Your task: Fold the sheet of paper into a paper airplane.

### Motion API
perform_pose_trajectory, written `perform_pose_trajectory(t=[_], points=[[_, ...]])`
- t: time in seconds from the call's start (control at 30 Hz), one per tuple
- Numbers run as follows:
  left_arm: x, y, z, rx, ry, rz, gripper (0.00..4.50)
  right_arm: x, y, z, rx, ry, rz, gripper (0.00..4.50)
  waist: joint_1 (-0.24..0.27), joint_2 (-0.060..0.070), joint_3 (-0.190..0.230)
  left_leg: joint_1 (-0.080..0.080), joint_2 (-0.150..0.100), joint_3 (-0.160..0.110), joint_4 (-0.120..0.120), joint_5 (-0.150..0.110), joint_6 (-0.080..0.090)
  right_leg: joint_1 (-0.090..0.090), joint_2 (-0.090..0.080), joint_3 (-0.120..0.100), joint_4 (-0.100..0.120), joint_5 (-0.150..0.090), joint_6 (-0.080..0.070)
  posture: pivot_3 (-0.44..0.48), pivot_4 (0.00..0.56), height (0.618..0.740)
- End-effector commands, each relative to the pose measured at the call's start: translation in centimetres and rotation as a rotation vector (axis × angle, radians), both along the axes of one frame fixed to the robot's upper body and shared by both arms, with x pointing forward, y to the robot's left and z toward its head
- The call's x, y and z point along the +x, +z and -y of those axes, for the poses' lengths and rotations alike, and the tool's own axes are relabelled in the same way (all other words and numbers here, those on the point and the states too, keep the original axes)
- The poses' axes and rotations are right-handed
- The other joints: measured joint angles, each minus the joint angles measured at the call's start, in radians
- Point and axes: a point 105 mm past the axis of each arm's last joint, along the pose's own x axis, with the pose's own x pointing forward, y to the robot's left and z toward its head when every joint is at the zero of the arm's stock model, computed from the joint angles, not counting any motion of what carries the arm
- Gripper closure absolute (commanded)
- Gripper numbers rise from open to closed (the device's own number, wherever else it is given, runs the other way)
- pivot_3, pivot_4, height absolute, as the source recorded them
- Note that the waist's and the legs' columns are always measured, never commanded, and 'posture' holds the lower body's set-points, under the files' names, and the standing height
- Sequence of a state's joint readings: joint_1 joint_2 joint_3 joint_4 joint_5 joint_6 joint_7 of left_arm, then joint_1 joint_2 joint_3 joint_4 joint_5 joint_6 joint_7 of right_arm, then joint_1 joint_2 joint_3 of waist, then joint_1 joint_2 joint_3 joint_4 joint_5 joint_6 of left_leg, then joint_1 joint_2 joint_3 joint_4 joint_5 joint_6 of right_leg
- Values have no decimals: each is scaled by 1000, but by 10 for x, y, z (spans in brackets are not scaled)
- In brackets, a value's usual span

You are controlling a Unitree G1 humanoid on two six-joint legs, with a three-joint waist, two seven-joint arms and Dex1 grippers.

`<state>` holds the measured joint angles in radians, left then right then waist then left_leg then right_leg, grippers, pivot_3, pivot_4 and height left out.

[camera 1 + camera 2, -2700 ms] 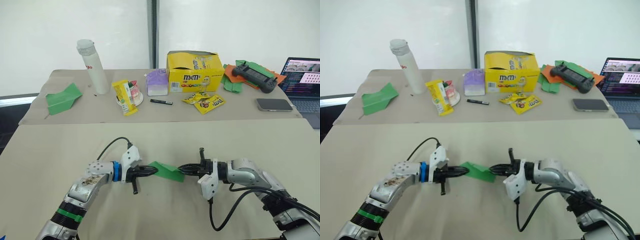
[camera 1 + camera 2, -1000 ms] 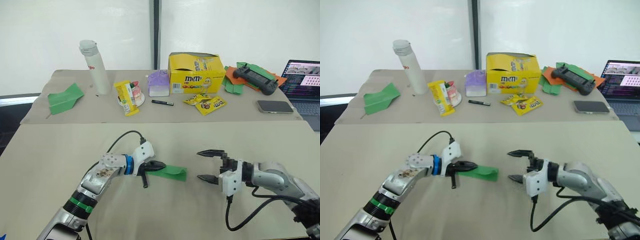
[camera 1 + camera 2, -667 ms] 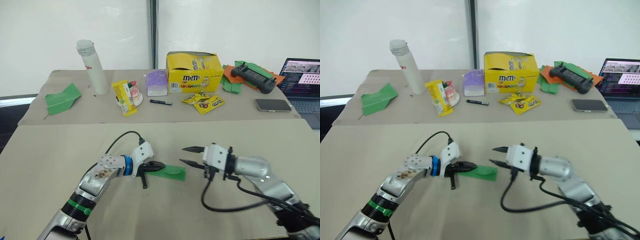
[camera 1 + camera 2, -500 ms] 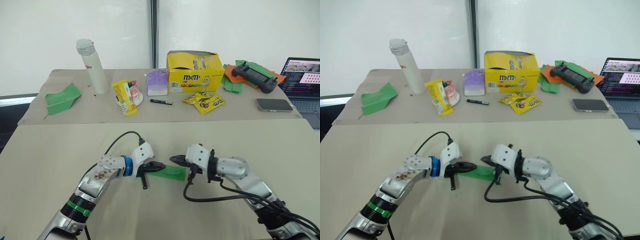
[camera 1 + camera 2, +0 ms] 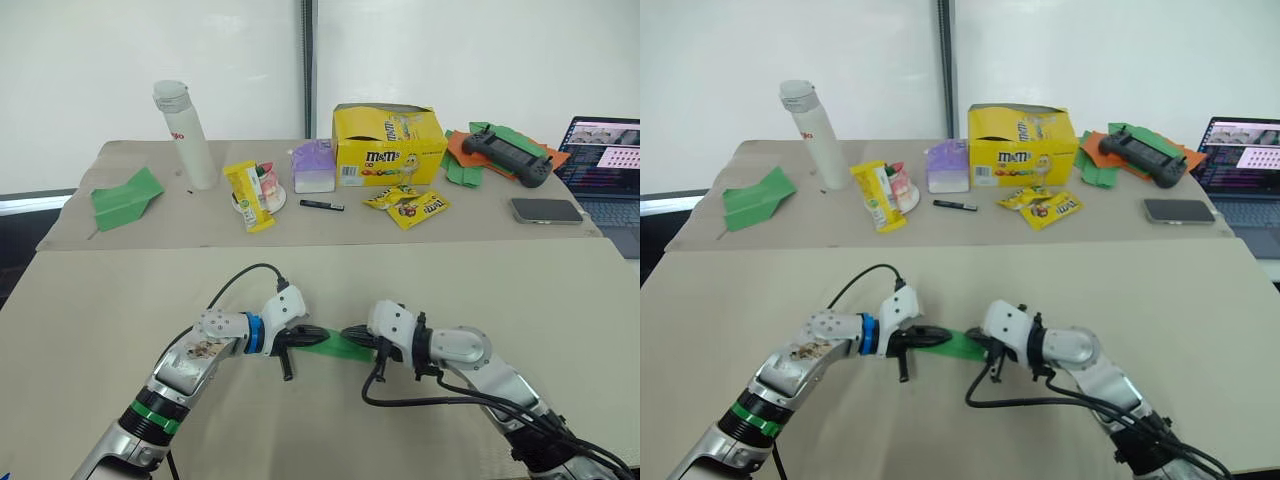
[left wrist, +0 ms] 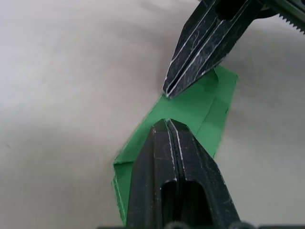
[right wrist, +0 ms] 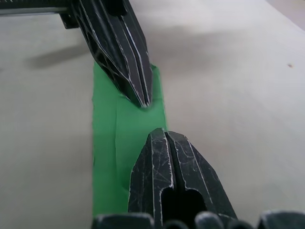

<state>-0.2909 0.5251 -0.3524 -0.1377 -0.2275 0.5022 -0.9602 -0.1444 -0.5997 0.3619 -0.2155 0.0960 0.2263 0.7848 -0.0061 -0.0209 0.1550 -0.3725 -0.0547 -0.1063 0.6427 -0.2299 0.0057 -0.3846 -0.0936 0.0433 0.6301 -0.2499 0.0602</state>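
Over the beige table [image 5: 120,290], left gripper [image 5: 322,331] and right gripper [image 5: 349,332] press down on the sheet of paper [image 5: 335,344] tip-to-tip.

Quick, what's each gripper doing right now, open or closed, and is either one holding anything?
Left gripper: closed, holding nothing, pressing on top of the folded green paper.
Right gripper: closed, also empty, its tips on top of the same paper.

The folded paper [image 7: 121,143] between the two sets of fingers is thin, matt bright green, with soft creases running along it. The black fingers [image 6: 178,171] look like hard plastic with a dull sheen, scored by fine pale scratches. Under the fingers the table covering [image 6: 57,71] is a matt beige sheet, smooth and faintly grainy.
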Motion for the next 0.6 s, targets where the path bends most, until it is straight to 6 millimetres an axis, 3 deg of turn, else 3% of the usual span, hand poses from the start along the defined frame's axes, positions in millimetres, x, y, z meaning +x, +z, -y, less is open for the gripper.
perform_pose_trajectory(t=[0.03,0.2,0.37,0.6], points=[[-9,-32,-12,96,7,-116,4500,-16,-32,36,-87,-102,-152,4476,8,0,-3,1,0,0,0,0,0,0,0,0,0,-2,3,0,150,740],[-10,-34,-9,87,-5,-132,4500,-17,-35,72,-96,-249,-203,4476,13,-1,-12,3,0,0,0,0,0,5,-1,0,-1,-5,8,0,150,740],[-9,-36,-9,88,-8,-132,4500,-22,-29,80,-47,-298,-229,4476,19,-2,-14,5,1,-1,0,0,0,12,-1,-1,-3,-6,9,0,150,740],[-8,-37,-9,84,-5,-132,4500,0,41,49,231,-226,-40,4476,17,0,-14,3,0,-1,0,-1,0,9,-2,-1,-4,-6,9,0,150,740]])
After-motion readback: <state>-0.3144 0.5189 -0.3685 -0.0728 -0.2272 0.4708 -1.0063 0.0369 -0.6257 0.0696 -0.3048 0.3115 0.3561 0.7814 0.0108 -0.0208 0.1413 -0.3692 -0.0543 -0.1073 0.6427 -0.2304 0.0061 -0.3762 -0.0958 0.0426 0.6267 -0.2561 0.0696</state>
